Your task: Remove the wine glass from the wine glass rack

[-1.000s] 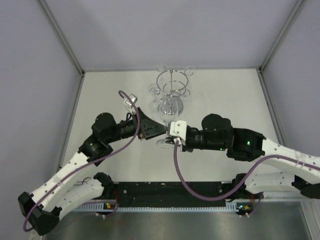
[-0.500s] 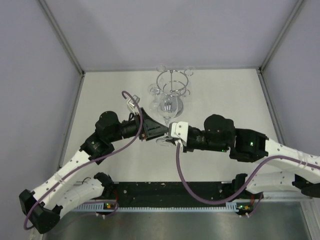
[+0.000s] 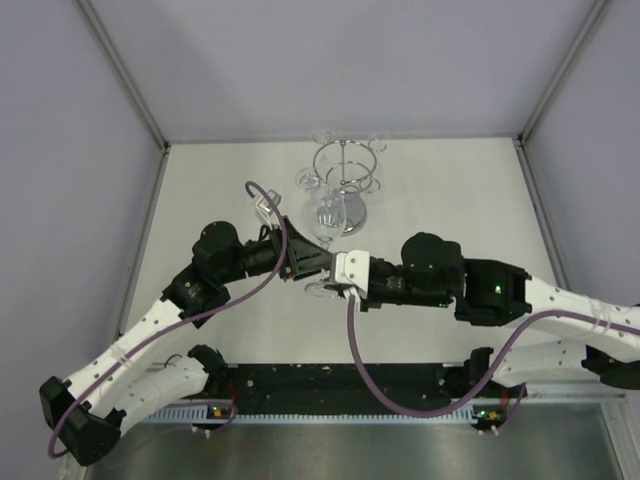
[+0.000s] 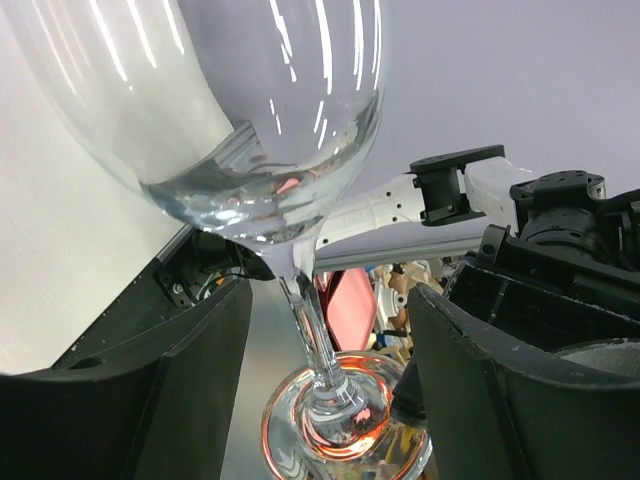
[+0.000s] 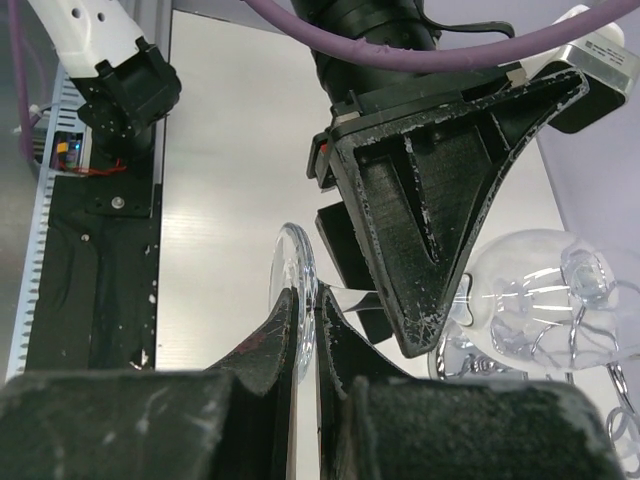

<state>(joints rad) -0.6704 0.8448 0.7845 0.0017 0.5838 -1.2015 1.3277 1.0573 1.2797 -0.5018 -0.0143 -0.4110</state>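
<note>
The clear wine glass lies tilted in the air just in front of the chrome wine glass rack, its bowl toward the rack. My right gripper is shut on the edge of its round foot, pinched between both fingers. My left gripper is open, one finger on each side of the stem without touching it. The bowl fills the top of the left wrist view. The right wrist view shows the bowl behind the left gripper's finger.
Other small clear glasses hang on the rack's wire loops at the back of the table. Grey walls close in the table on the left, back and right. The black base rail runs along the near edge.
My right gripper and the glass have shifted a little to the left, so the bowl stands further from the rack's base.
</note>
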